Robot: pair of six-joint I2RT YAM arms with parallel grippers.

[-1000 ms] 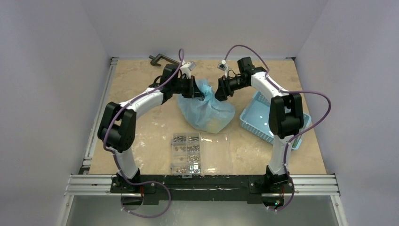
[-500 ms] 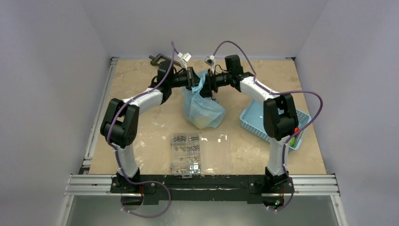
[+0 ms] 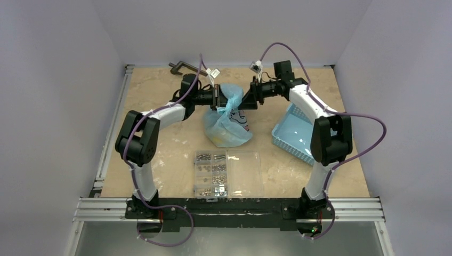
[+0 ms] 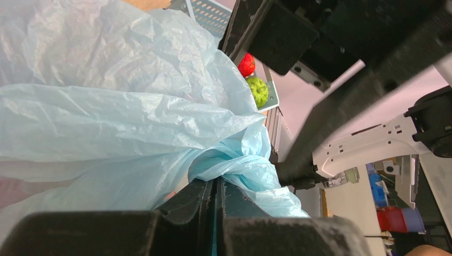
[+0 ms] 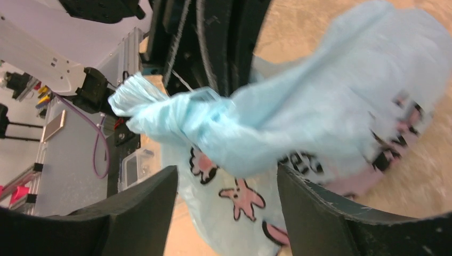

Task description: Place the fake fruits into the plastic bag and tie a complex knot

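The plastic bag (image 3: 226, 127) is set on the table (image 3: 160, 106), left of the blue basket (image 3: 298, 136). Its bunched top is clamped in the closed left end effector (image 3: 217, 99). The right end effector (image 3: 247, 101) is held open, around the bunched bag top. A red fruit (image 4: 246, 64) and a green fruit (image 4: 259, 90) are seen inside the basket.

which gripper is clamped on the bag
The left gripper: its jaws are shut on the bunched top of the plastic bag, while the right gripper stands open with its jaws apart.
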